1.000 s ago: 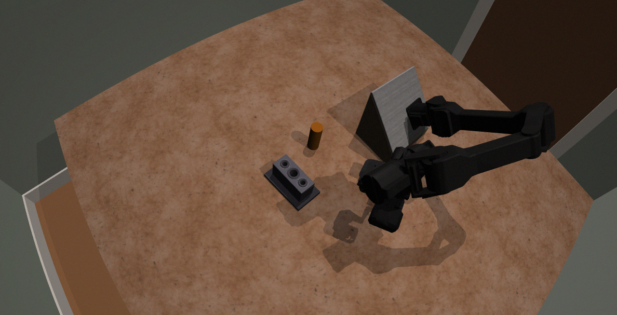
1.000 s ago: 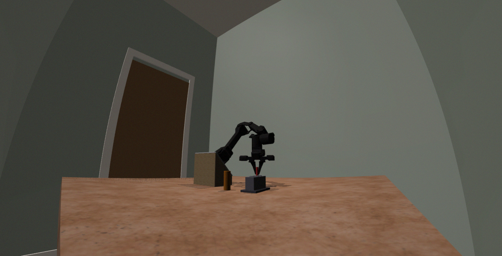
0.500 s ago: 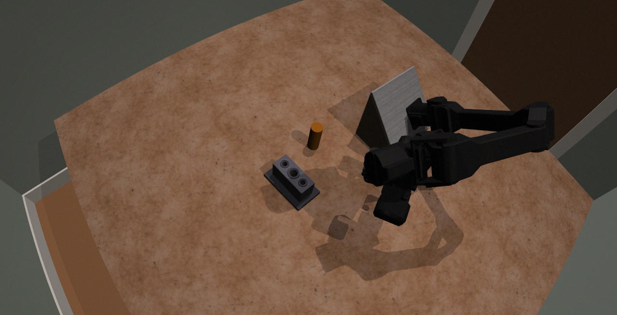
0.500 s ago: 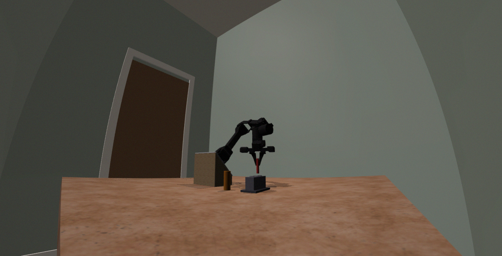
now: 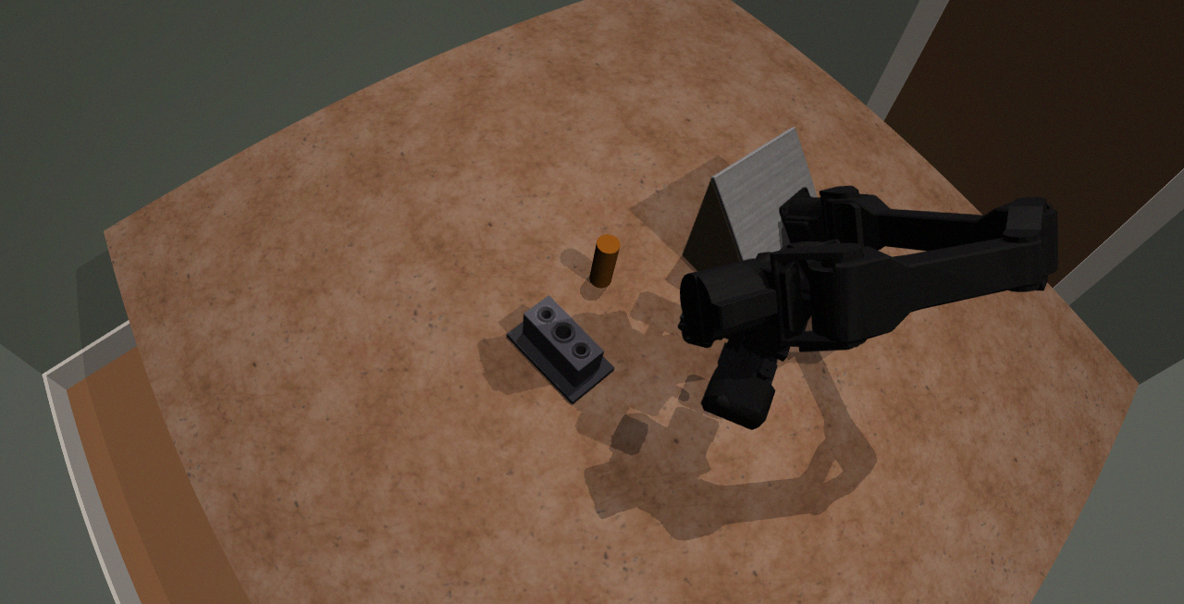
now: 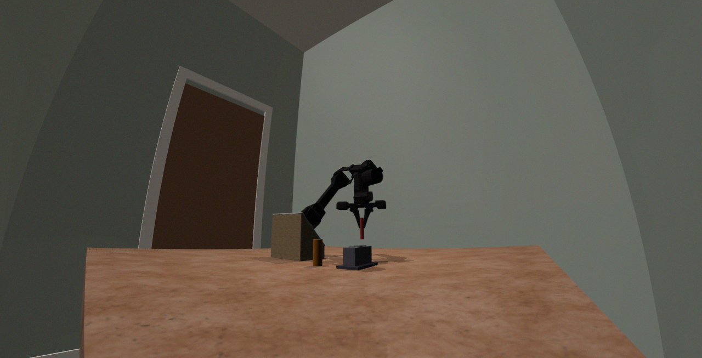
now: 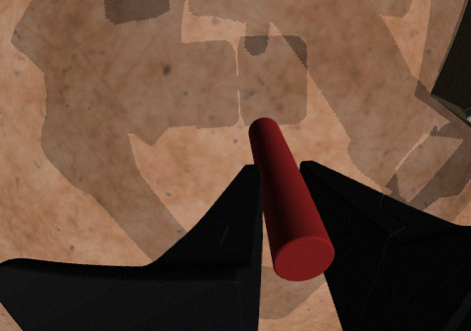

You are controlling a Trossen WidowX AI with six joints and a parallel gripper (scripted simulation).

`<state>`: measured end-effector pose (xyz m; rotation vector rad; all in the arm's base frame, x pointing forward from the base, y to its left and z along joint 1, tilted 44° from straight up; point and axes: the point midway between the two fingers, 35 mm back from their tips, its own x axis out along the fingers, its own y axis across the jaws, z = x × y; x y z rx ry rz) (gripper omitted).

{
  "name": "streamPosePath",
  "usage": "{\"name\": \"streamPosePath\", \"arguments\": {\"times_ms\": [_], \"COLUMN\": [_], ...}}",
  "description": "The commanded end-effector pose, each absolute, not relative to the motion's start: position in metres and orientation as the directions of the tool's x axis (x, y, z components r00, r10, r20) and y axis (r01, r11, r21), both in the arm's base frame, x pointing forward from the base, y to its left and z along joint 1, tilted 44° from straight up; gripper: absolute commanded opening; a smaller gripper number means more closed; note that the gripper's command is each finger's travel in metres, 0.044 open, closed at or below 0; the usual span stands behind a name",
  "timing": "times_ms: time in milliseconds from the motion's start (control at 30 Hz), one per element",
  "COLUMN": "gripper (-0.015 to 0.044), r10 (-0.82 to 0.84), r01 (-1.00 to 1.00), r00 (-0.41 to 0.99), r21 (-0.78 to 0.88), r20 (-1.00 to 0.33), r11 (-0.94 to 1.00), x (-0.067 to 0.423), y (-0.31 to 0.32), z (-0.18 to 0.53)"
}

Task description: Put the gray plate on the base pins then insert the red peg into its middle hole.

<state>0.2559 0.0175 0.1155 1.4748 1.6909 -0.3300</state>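
Note:
The gray plate (image 5: 565, 336) (image 6: 356, 254) with three holes lies flat on the dark base (image 5: 598, 377) (image 6: 357, 267) near the table's middle. My gripper (image 7: 278, 176) (image 6: 361, 219) is shut on the red peg (image 7: 288, 203) (image 6: 361, 229) and holds it upright, high above the table. In the top view the arm (image 5: 836, 286) hides the peg and fingers; the gripper hangs to the right of the plate. In the wrist view only bare table and shadows lie under the peg.
An orange cylinder (image 5: 606, 260) (image 6: 317, 251) stands upright behind the plate. A gray wedge-shaped block (image 5: 758, 194) (image 6: 289, 236) stands by the arm's base. The brown table (image 5: 347, 211) ends near a doorway on the right.

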Motion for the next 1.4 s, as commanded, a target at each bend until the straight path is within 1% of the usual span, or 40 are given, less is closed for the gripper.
{"name": "streamPosePath", "arguments": {"times_ms": [0,567,900,1367], "gripper": [0.0,0.0,0.0,0.0], "r10": [0.682,0.674,0.668,0.673], "r01": [0.907,0.91,0.917,0.911], "r00": [0.051,0.055,0.045,0.049], "r21": [0.32,0.315,0.295,0.309], "r20": [-0.73,-0.736,-0.743,-0.738], "r11": [0.274,0.27,0.267,0.273], "x": [0.266,0.298,0.312,0.33], "y": [0.009,-0.026,-0.047,-0.075], "z": [0.111,0.088,0.069,0.042]}}
